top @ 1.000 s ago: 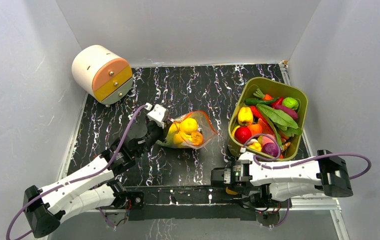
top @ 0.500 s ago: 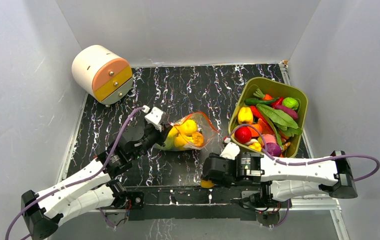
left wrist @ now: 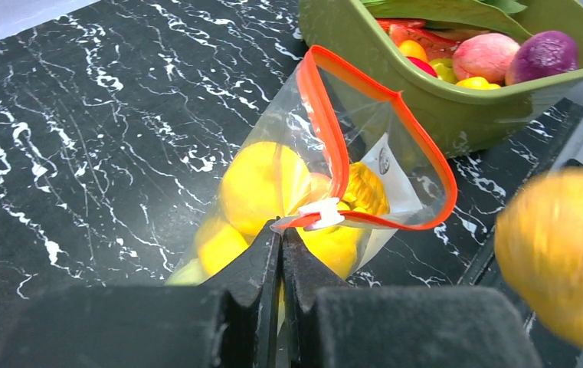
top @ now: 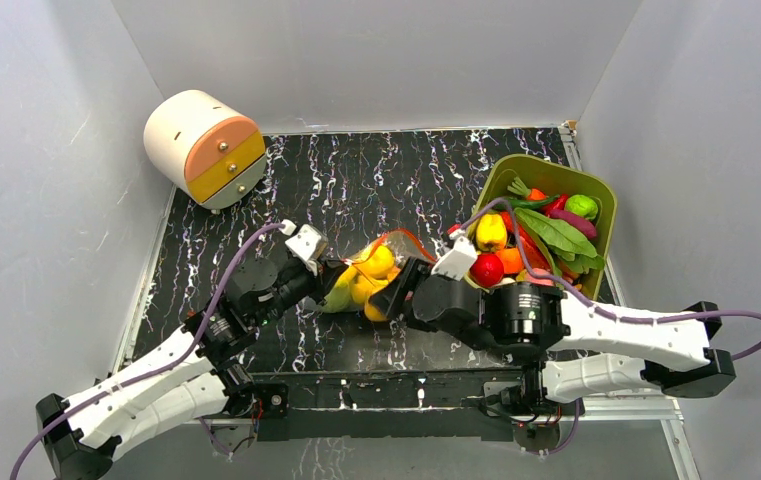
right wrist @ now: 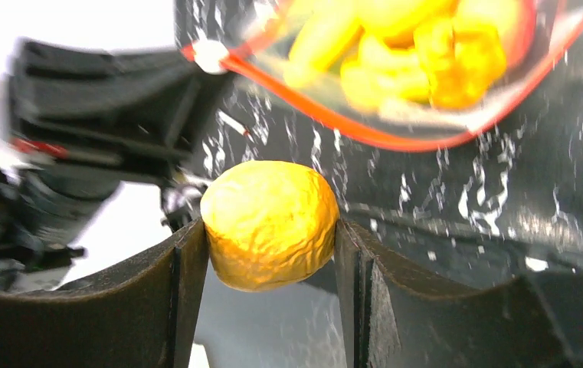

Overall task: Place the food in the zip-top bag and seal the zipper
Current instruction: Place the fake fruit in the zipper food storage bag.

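Note:
The clear zip-top bag (top: 381,270) lies mid-table with yellow and orange toy food inside (left wrist: 261,184). Its red-orange zipper (left wrist: 334,146) stands open in a loop, with the white slider tab (left wrist: 320,215) at the near corner. My left gripper (left wrist: 282,238) is shut on the bag's corner just below the slider. My right gripper (right wrist: 271,230) is shut on a wrinkled yellow-orange toy food (right wrist: 270,224), held just in front of the bag's mouth (right wrist: 395,115). That food shows blurred at the right of the left wrist view (left wrist: 560,253).
An olive-green tub (top: 601,190) full of toy fruits and vegetables stands at the right, close behind the bag. A round white drawer box with orange and yellow fronts (top: 201,148) sits at the back left. Grey walls enclose the table.
My right arm has swung left from the near edge to the bag's mouth with the yellow-orange food in it. My left gripper has drawn the bag's corner slightly nearer.

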